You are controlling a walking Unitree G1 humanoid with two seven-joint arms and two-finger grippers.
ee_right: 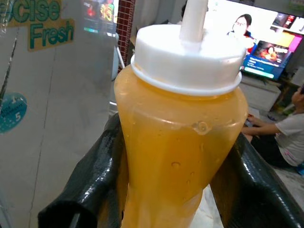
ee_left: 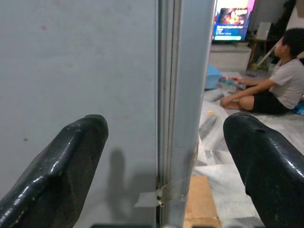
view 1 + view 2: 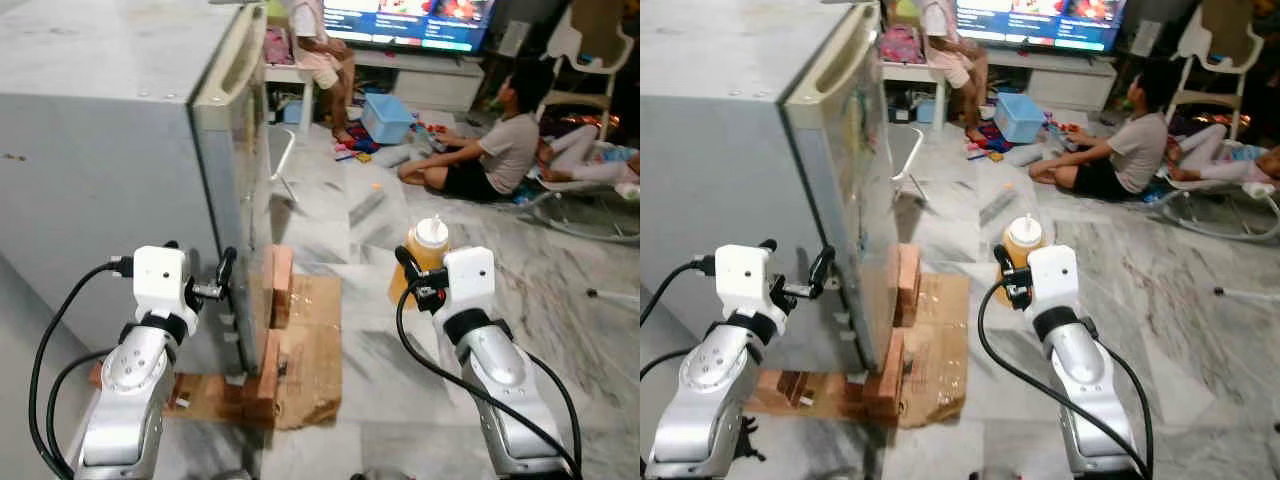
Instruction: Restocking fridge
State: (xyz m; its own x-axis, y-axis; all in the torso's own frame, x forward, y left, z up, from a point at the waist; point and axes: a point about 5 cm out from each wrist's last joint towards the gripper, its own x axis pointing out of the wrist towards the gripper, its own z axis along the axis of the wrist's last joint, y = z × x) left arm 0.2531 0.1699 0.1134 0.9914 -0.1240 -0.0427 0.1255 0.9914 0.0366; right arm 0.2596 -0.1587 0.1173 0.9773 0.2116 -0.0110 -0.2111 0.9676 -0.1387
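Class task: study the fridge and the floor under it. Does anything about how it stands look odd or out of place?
Yes. The fridge does not stand on the floor: it is propped on bricks laid over torn cardboard. A bit of tape is stuck at the door seam. The left tool is open at the door edge; the right tool holds a sauce bottle.

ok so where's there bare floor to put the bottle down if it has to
Bare marble floor lies between the cardboard under the fridge and the right gripper holding the sauce bottle. Further on it is crowded: toys around the blue bin and a person sitting on the floor.
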